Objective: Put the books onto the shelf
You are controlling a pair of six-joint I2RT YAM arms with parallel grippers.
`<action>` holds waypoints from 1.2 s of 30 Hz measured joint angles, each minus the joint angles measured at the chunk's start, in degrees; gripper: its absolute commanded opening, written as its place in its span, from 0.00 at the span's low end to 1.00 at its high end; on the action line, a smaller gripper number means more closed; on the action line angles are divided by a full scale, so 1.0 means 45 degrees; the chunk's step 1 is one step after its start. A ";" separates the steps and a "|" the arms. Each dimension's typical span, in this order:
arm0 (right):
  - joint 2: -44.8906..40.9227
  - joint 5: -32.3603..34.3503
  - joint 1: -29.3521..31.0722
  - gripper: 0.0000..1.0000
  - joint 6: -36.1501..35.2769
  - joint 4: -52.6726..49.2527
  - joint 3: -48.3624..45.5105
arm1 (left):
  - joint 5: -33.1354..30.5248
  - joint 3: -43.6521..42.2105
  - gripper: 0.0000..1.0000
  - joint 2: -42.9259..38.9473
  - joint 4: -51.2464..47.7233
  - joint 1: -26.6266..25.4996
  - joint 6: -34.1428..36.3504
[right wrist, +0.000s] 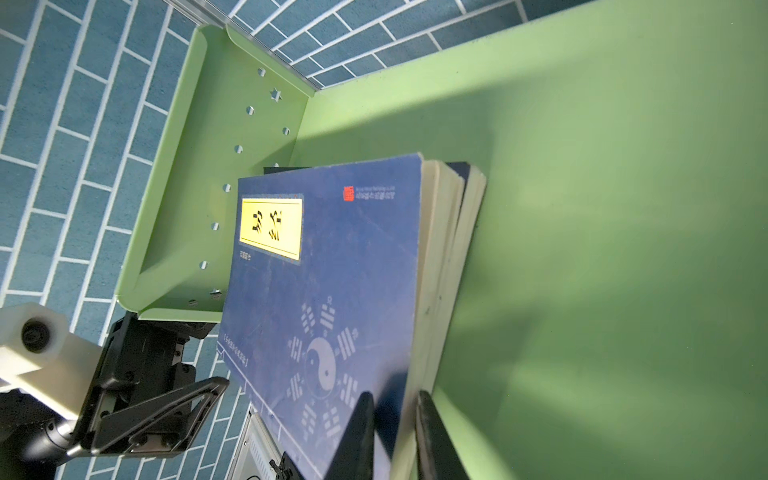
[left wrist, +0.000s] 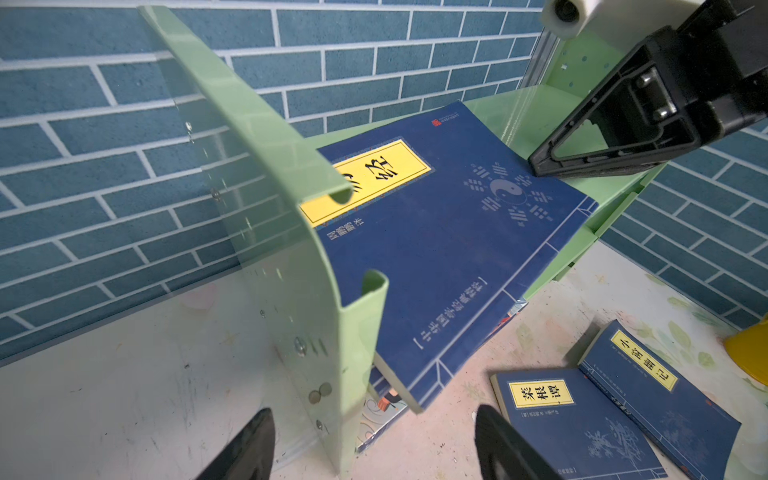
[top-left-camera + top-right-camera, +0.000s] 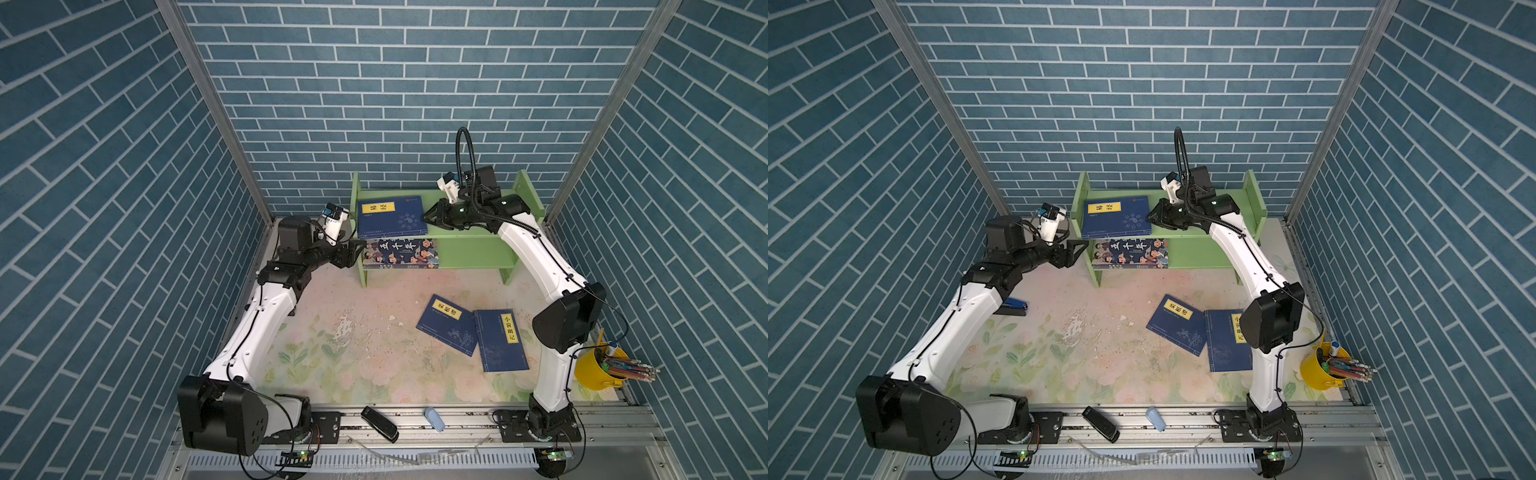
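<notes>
The light green shelf stands against the back wall. A navy book with a yellow label lies on its upper tier, one corner overhanging the front. The cartoon-cover book lies on the lower tier. Two more navy books lie on the table. My right gripper is narrowed on the upper book's right edge, one finger over the cover and one against the pages. My left gripper is open and holds nothing, beside the shelf's left panel.
A yellow pen bucket stands at the right edge of the table to the right of the right arm. A black stapler and a pale blue item lie on the front rail. A blue stapler lies under the left arm.
</notes>
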 measured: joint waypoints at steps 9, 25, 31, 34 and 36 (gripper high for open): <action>0.0000 -0.0087 0.0005 0.19 0.0049 0.0160 0.0000 | -0.0432 -0.0039 0.77 0.0107 0.0500 0.0000 -0.0170; 0.0000 -0.0141 0.0024 0.19 0.0097 0.0204 0.0000 | -0.0641 -0.0427 0.73 0.0136 0.0597 0.0000 0.0277; 0.0000 -0.0146 0.0024 0.20 0.0097 0.0204 0.0000 | -0.0840 -0.0452 0.74 0.0136 0.0617 0.0000 0.0359; 0.0000 -0.0146 0.0024 0.22 0.0097 0.0204 0.0000 | -0.0928 -0.0452 0.74 0.0136 0.0622 0.0000 0.0355; 0.0000 -0.0151 0.0029 0.24 0.0097 0.0204 0.0000 | -0.0967 -0.0452 0.74 0.0136 0.0622 0.0000 0.0350</action>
